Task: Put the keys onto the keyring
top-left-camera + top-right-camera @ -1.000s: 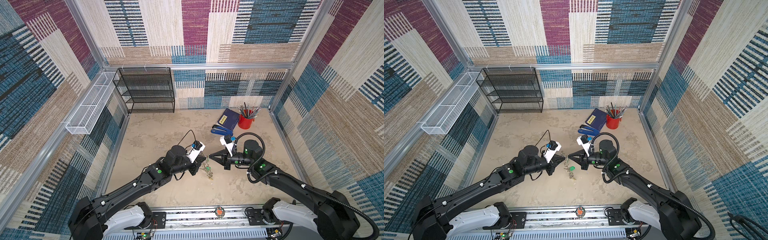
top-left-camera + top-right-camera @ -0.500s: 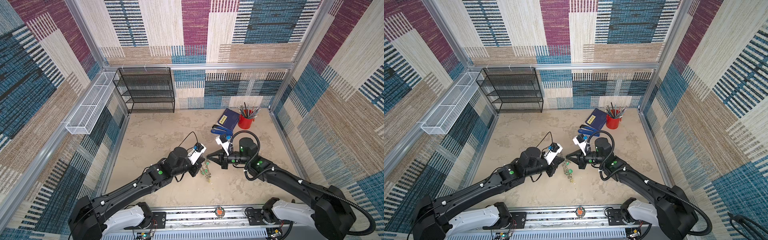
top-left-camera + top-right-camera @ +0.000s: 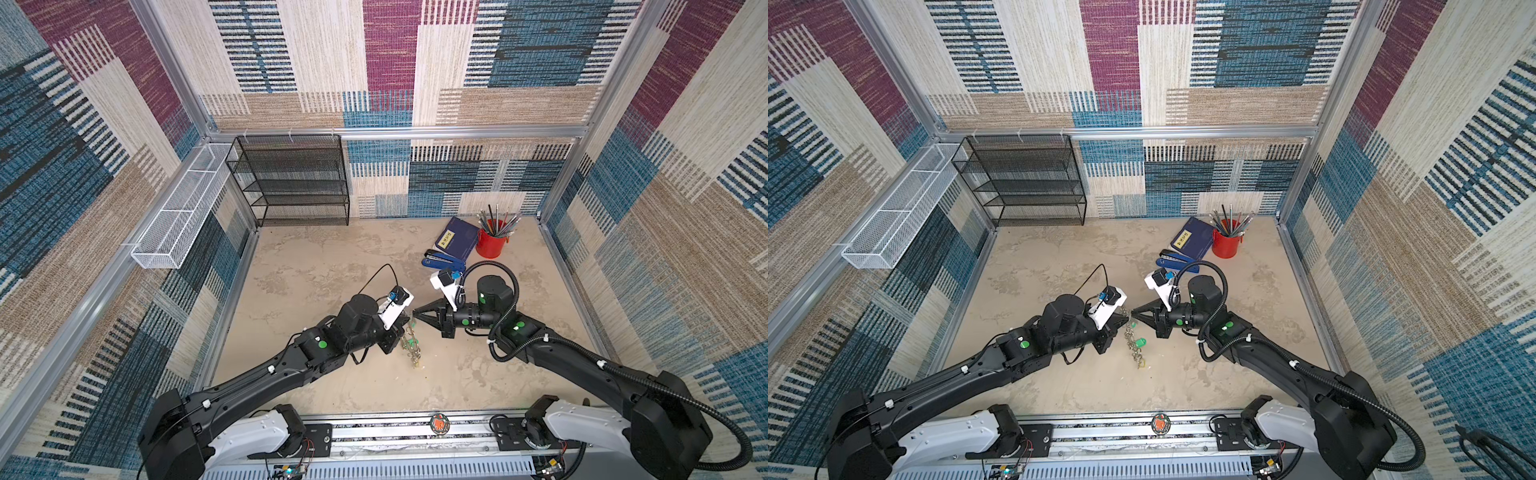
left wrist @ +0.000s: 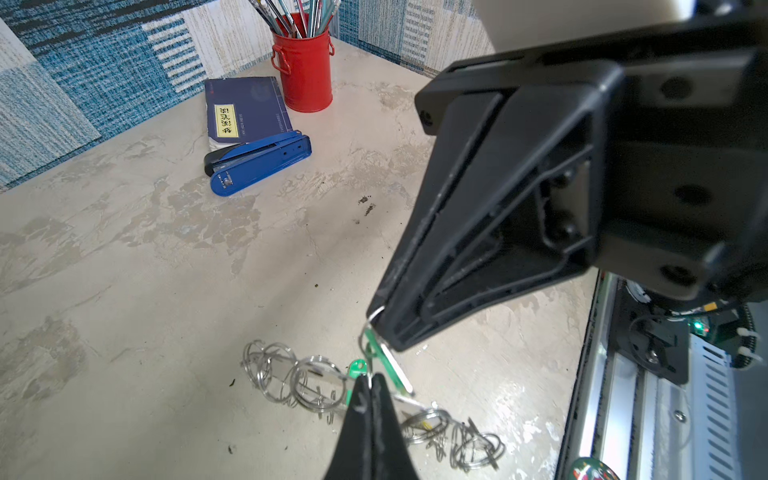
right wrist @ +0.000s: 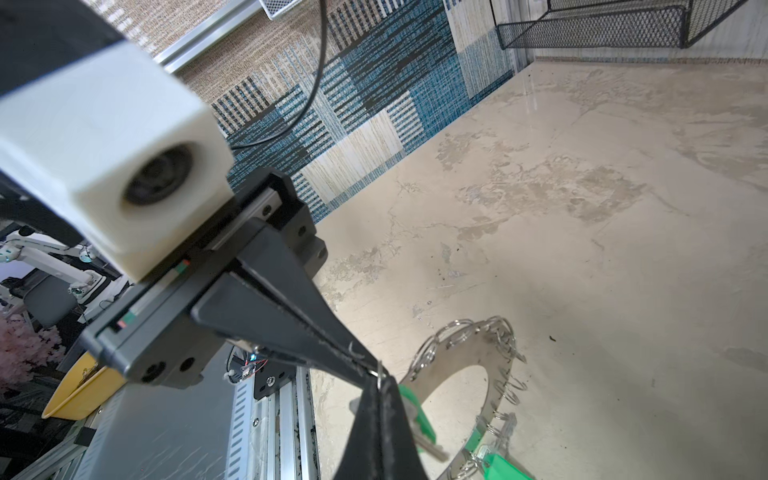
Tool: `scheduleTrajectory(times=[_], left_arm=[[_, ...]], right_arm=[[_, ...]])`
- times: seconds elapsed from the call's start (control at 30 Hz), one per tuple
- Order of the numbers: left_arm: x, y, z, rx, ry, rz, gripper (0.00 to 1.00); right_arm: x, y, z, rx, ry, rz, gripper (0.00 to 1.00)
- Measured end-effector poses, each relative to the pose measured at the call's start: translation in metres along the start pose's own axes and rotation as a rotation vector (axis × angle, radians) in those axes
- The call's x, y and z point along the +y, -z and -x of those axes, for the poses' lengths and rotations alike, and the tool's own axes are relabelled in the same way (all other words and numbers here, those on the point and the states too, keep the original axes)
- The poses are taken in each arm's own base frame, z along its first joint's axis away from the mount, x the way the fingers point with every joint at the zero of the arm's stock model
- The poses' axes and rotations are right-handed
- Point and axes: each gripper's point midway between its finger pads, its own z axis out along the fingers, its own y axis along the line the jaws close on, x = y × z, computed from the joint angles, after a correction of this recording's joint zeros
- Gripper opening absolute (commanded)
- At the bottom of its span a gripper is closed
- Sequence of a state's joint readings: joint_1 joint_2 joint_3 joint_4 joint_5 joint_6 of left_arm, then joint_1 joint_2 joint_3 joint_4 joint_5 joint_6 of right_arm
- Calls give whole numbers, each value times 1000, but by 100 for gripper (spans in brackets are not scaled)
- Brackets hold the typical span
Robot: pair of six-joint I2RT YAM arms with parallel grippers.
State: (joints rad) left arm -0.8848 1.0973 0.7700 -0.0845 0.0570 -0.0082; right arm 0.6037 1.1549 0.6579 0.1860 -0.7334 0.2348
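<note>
The keyring, a grey disc edged with split rings, stands on edge on the table; both top views show it edge-on as a chain. My left gripper is shut on a thin split ring at its upper edge. My right gripper is shut, tip to tip with the left, pinching the small wire ring of a green-tagged key. Another green tag and a yellow one hang lower on the disc.
A blue stapler, a blue book and a red pencil cup sit at the back right. A black mesh shelf stands against the back wall, and a white wire basket hangs on the left wall.
The right arm's wrist has shifted slightly left and back. Both grippers stay shut with their tips together, and the keyring has hardly moved.
</note>
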Motion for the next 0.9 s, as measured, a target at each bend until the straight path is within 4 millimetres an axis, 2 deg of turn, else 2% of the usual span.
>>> scheduleTrajectory(times=[0.2,0.5,0.9], left_arm=[[8,2,1,-5,0,50,0],[9,1,0,-1,0,52,0],[8,-5,-6,24,0,48,0]], right_arm=[[-2,4,0,2,-2,-32,0],[-13,1,-10,41,-27,-75,0],[-11,-5,-9,51,-28,-45,0]])
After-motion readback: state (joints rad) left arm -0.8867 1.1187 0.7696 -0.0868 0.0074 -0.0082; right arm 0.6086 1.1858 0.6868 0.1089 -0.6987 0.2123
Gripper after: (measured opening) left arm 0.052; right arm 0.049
